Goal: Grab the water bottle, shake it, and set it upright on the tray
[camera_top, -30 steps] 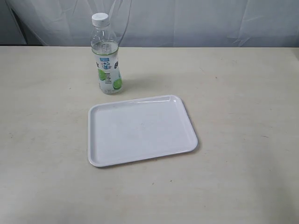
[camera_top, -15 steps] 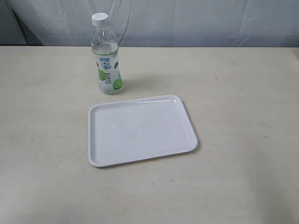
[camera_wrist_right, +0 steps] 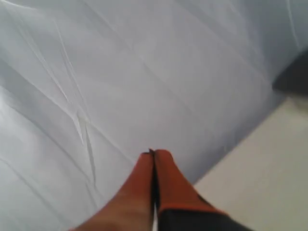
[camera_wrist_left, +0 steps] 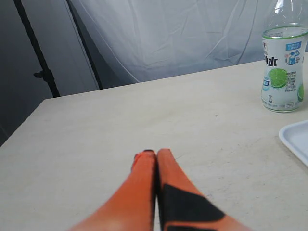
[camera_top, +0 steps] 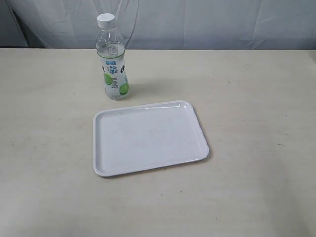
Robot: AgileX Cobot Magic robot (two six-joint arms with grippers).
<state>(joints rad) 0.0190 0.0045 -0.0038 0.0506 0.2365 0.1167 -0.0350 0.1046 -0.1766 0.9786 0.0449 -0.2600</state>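
Observation:
The water bottle (camera_top: 112, 58) stands upright on the table behind the tray's far left corner, white cap on top, lime label facing the exterior camera. The left wrist view shows the water bottle (camera_wrist_left: 284, 72) too, far from my left gripper (camera_wrist_left: 155, 152). The white tray (camera_top: 148, 138) lies flat in front of the bottle, with nothing on it; a corner of the tray (camera_wrist_left: 297, 138) shows in the left wrist view. My left gripper's orange fingers are shut with nothing between them, high over bare table. My right gripper (camera_wrist_right: 154, 153) is also shut and holds nothing, pointing at the white backdrop. Neither gripper appears in the exterior view.
A pale tabletop (camera_top: 247, 98) stretches around the tray and bottle. A white cloth backdrop (camera_top: 207, 22) hangs behind the table's far edge. A dark stand pole (camera_wrist_left: 41, 57) rises beyond the table's corner in the left wrist view.

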